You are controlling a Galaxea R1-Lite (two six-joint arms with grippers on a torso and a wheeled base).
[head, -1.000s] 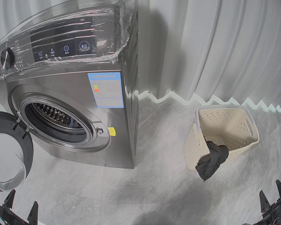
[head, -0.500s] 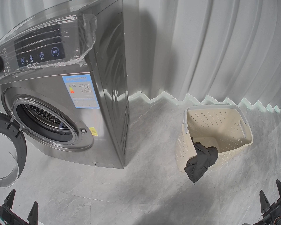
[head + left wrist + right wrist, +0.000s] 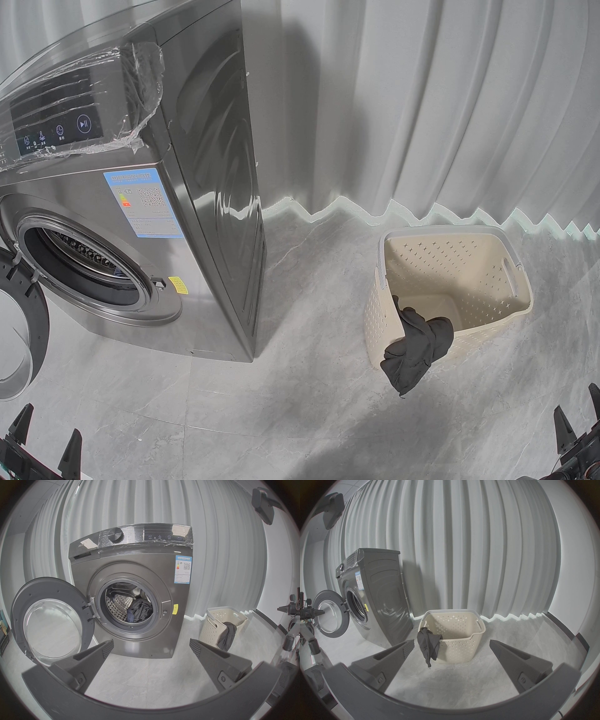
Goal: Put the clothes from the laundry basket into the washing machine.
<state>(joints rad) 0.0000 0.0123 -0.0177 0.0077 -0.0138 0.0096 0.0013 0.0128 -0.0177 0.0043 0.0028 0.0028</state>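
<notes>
A cream laundry basket [image 3: 500,250] [image 3: 462,648] [image 3: 215,627] stands on the floor at the right. A dark grey garment [image 3: 415,347] [image 3: 428,645] [image 3: 227,636] hangs over its near rim. The silver washing machine [image 3: 206,156] [image 3: 147,558] [image 3: 384,589] stands at the left with its round door [image 3: 19,337] [image 3: 50,617] swung open. Dark clothes [image 3: 139,610] lie inside the drum. My left gripper [image 3: 45,440] [image 3: 150,655] is open and low at the near left, far from the machine. My right gripper [image 3: 578,415] [image 3: 451,656] is open at the near right, well short of the basket.
White curtains [image 3: 437,100] hang along the back, behind machine and basket. Grey tiled floor [image 3: 300,387] lies open between the machine and the basket and in front of both.
The head view has swung to the right: machine and basket have slid left in the picture. Both grippers have moved level and stay open. The garment hangs as before.
</notes>
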